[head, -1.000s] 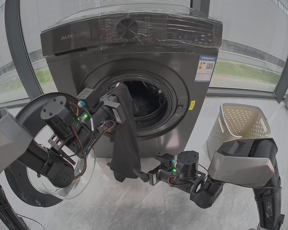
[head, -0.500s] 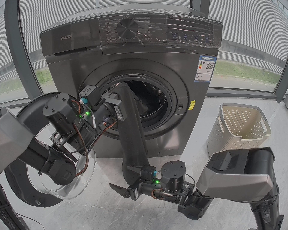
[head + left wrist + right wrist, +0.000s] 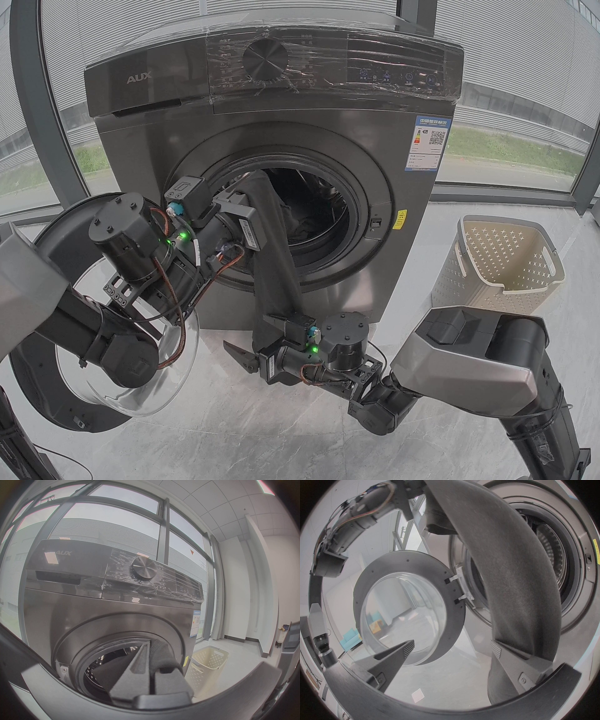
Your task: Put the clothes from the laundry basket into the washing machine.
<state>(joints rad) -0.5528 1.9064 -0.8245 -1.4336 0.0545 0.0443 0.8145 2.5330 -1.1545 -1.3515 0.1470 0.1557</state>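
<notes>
Dark cloth of the garment (image 3: 272, 262) hangs from the washing machine's (image 3: 375, 162) drum mouth (image 3: 312, 212) toward the floor (image 3: 219, 425), its top pinched in your left gripper's (image 3: 150, 658) jaws. Your right gripper (image 3: 253, 337) has its jaws spread at the tail (cloth touches one finger (image 3: 518, 664)). Close low on it, then feed the slack inside.

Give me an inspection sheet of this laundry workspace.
Surface: grey tiled floor.
Job's things: washing machine with door swung open; dark garment hanging from the drum opening; laundry basket beside the machine, no clothes visible inside.
Clutter: none.
Grippers: left gripper shut on the garment at the opening; right gripper open, low, one finger at the garment's hanging end.
Cables: brown wires looped at the left wrist.
Surroundings: windows behind the machine.
</notes>
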